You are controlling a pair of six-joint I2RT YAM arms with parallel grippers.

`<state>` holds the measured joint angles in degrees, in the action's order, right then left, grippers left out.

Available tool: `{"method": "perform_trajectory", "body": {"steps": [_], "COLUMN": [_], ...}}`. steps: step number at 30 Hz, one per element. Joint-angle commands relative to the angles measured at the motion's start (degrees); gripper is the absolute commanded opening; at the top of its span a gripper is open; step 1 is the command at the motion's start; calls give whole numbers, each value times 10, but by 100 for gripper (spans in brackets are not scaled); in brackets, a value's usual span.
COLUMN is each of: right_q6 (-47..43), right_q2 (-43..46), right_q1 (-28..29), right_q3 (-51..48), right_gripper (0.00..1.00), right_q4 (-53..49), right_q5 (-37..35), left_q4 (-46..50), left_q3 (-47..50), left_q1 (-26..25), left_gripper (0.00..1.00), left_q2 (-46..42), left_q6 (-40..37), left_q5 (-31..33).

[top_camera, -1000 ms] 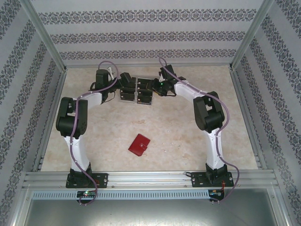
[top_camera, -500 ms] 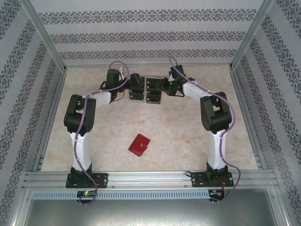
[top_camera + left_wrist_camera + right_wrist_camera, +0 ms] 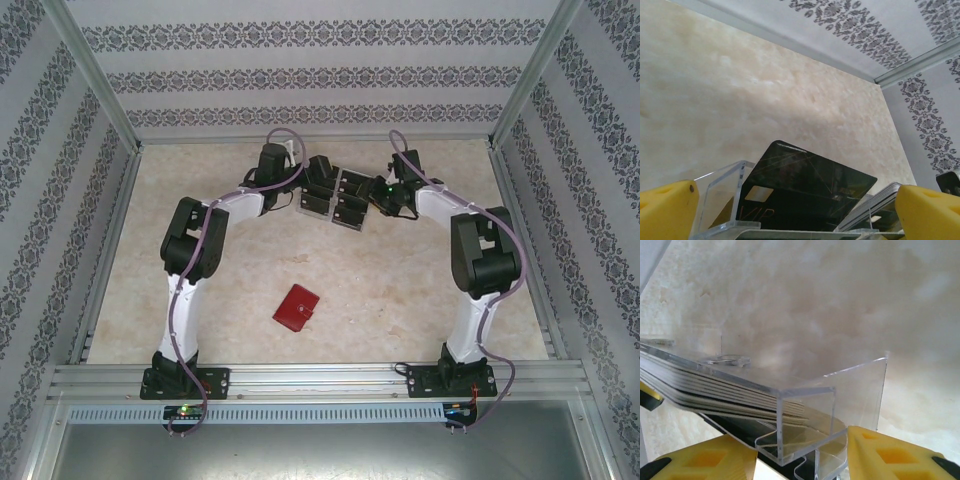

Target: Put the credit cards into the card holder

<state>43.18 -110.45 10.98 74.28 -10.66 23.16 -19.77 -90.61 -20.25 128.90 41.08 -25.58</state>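
Observation:
The card holder [image 3: 296, 307], a small red wallet, lies closed on the table near the middle front, far from both grippers. The credit cards [image 3: 338, 197] are black and stand in a clear plastic stand [image 3: 345, 210] at the back of the table. My left gripper [image 3: 312, 180] is at the stand's left end and my right gripper [image 3: 383, 195] at its right end. In the left wrist view a black card [image 3: 805, 185] leans in the stand [image 3: 720, 185], and my left gripper [image 3: 795, 200] is open wide astride it. My right gripper [image 3: 797, 445] is part open on the stand's corner [image 3: 805, 405], beside a stack of cards [image 3: 715, 385].
Patterned walls and an aluminium frame [image 3: 110, 110] enclose the beige table [image 3: 400, 290]. The back wall [image 3: 300, 125] runs close behind the stand. The right wall [image 3: 935, 120] is well away from it in the left wrist view.
Both arms have moved to the right along the back of the table, and the clear stand with its cards has moved with them. The red wallet has stayed put.

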Motion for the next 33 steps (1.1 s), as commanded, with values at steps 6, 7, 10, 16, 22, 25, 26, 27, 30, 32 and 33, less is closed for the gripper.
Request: {"method": "perform_trajectory", "body": {"steps": [6, 7, 10, 16, 22, 25, 26, 27, 30, 32, 33], "right_q6": [-6, -6, -6, -7, 2, 3, 2, 2, 8, 5, -2], "right_q2": [75, 81, 94, 116, 159, 182, 189, 196, 224, 252, 271], "right_q1": [-18, -22, -36, -58, -77, -84, -86, -88, -88, -82, -74], "right_q3": [-79, -86, -105, -121, -153, -171, -175, -178, -190, -200, -203], "right_gripper": [49, 48, 49, 59, 73, 75, 75, 75, 74, 72, 71], "right_q4": [73, 73, 75, 68, 52, 46, 41, 36, 19, 4, -12], "right_q5": [37, 36, 37, 41, 22, 12, 8, 4, -10, -20, -28], "left_q4": [36, 37, 38, 32, -7, -35, -44, -49, -51, -50, -47], "left_q3": [-77, -83, -96, -90, -38, -3, 5, 13, 35, 52, 63], "left_q1": [-92, -94, -99, -94, -65, -44, -36, -29, -11, 0, 6], "left_gripper": [100, 100, 100, 100, 100, 100, 100, 100, 100, 100, 100], "left_q2": [56, 61, 73, 67, 35, 18, 13, 7, -18, -44, -62], "left_q6": [36, 37, 43, 54, 88, 109, 114, 117, 113, 107, 99], "left_q5": [-89, -89, -85, -62, -8, 6, 5, 4, 3, -3, -5]}}
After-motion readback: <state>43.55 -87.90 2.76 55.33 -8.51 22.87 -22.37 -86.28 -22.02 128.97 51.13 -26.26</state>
